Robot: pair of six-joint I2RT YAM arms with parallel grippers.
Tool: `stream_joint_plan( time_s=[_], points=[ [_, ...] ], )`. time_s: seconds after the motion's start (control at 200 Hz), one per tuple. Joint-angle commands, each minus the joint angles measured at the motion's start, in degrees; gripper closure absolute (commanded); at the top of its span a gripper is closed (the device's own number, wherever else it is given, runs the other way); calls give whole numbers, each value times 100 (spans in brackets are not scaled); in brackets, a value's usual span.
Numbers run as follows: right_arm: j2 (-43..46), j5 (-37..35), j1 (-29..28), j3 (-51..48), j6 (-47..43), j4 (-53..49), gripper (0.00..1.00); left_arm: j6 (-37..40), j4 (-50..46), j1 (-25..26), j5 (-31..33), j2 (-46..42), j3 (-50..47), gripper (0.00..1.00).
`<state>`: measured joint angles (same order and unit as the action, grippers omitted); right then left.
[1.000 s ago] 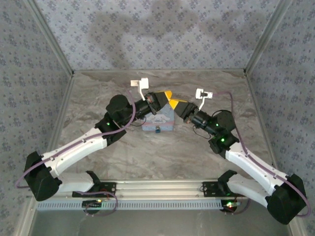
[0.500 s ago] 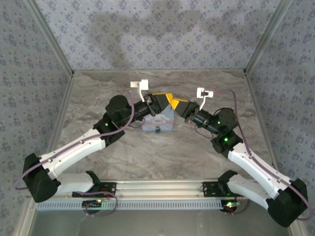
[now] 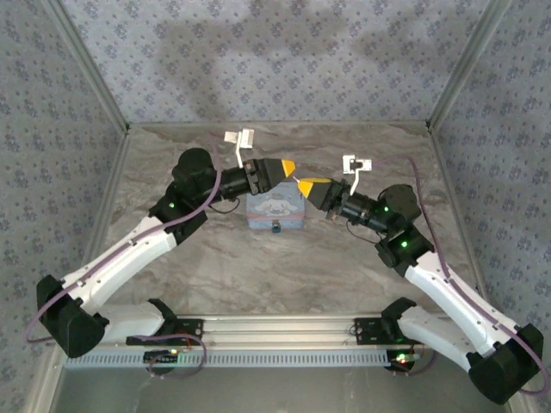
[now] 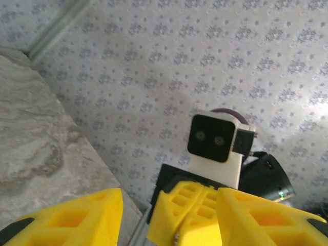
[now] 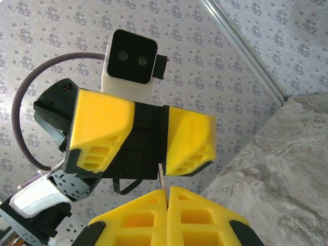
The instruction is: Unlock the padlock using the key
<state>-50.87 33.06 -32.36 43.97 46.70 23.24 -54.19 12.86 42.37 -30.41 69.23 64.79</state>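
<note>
Tabletop (image 3: 215, 258): carries cartoon box (image 3: 275, 206).
Left pincer (image 3: 287, 167): fingers spread, empty, raised above box, apparently just after handing over key.
Right pincer (image 3: 306, 183): clamped on key (image 5: 162, 177), tip out, likely for insertion.
Padlock (image 3: 275, 228): at box's near face, untouched.

Even light, faint shadows on wall (image 3: 207, 52); wrist views reasonably sharp.

Both arms reach forward, elbows out, wrists angled inward, tips nearly meeting. Left tool (image 3: 288, 166): fingers spread apart. Right tool (image 3: 303, 183): fingers pressed together, pinching key (image 5: 161, 177).
</note>
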Motion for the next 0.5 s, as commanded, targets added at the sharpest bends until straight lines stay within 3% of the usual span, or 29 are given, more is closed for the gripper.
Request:
stream_joint_plan(
  time_s=[0.0,0.13,0.34,0.435,0.495],
  points=[
    [74,202,33,239,-205,-208,100,-134,-196,-11,-541,124,242,49],
    [46,208,23,253,-189,-204,100,-194,-211,-10,-636,221,266,56],
    [45,177,37,262,-210,-265,100,-223,-175,15,-672,288,286,83],
    [55,124,49,259,-218,-303,100,-212,-153,26,-685,292,271,100],
    [57,115,57,269,-240,-339,100,-175,-186,30,-657,284,266,100]
  ],
)
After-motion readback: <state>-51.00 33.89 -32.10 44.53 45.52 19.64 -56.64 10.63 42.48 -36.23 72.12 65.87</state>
